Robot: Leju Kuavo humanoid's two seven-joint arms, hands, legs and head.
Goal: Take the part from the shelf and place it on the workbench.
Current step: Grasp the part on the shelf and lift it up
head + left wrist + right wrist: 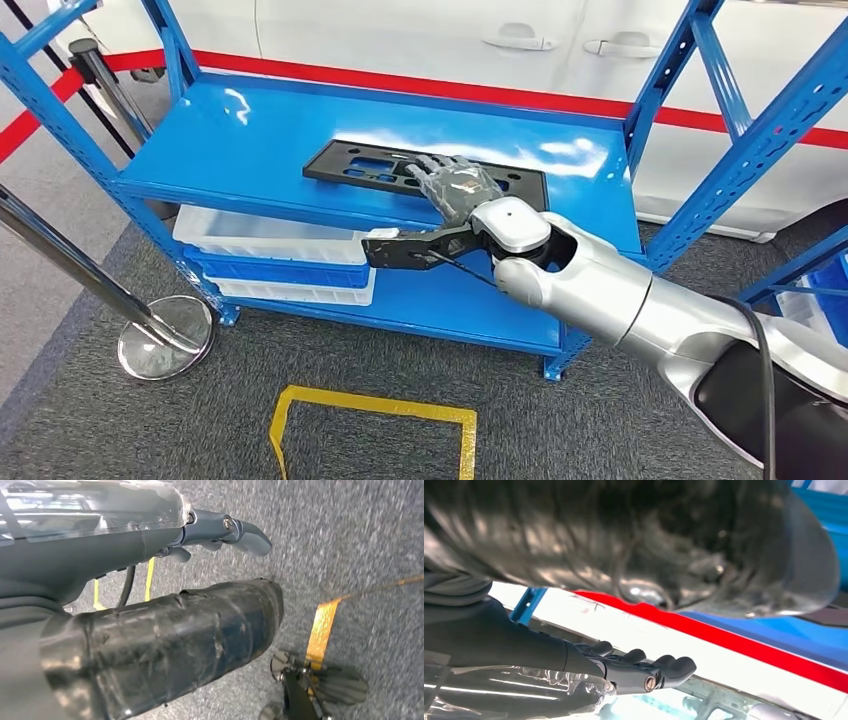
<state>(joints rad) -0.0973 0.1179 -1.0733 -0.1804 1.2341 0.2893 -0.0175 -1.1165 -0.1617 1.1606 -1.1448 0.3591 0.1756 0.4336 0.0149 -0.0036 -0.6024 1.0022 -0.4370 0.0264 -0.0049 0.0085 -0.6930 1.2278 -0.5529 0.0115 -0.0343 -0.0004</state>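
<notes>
Part (pixel 425 170), black, flat, slotted, lying on blue shelf (pixel 250 130) top level, long axis across the shelf, far end angled slightly toward the right upright. Right hand (pixel 455 188) resting on its right half, fingers (pixel 428 170) spread flat, not clamped. Left hand (pixel 220 532) over grey carpet (pixel 350 535), fingers loosely extended, holding nothing.

One blue metal shelf unit (pixel 250 120) holds one flat black part (pixel 360 165). Three plastic bins sit stacked on its lower level, two white (pixel 265 235) and one blue (pixel 290 272). One robot hand (pixel 455 187) lies on the part. One chrome stanchion base (pixel 165 338) stands on the carpet.
</notes>
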